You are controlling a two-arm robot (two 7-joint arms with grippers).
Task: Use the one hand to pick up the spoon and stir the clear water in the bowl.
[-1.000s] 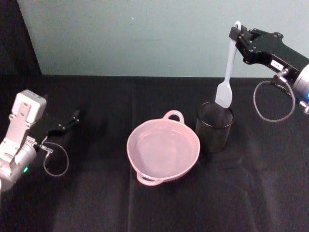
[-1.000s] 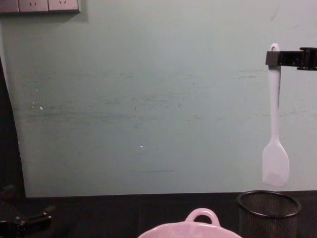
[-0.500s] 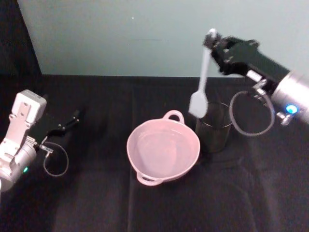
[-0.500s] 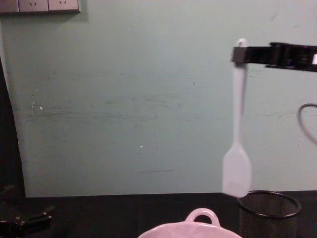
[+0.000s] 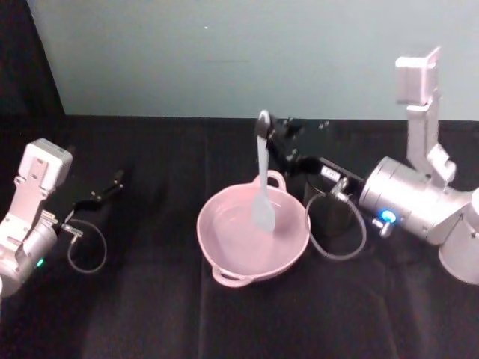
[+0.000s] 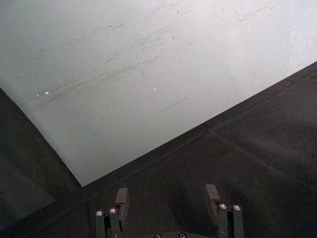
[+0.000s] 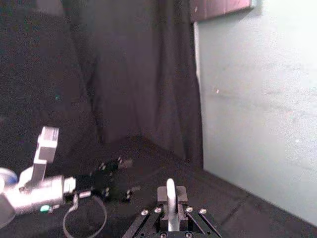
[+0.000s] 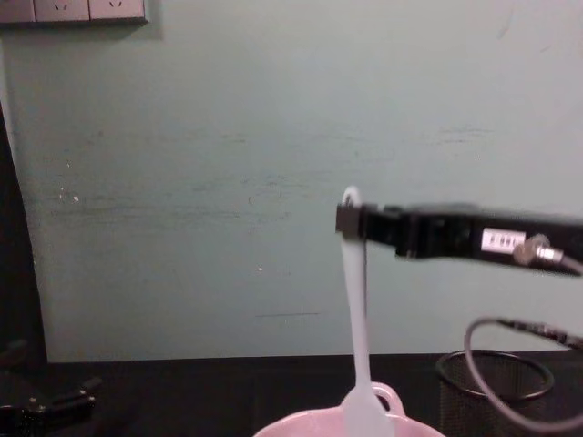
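While your left hand [image 5: 105, 191] is sitting idle with fingers spread over the left of the tabletop [image 5: 150, 314], your right hand [image 5: 264, 133] is pinching the spoon [image 5: 262, 187] near its handle end. It is no longer holding it high above the mesh cup [image 8: 496, 378]. It is lowering it over the bowl [image 5: 213, 239], and the head is dipping inside the rim. You are probably getting close to stirring, though contact with the water is not showing.

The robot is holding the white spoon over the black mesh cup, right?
Not quite. The right gripper does hold the long white plastic spoon, but it hangs over the pale pink round bowl, not the black wire-mesh cup beside it. The head view shows this.
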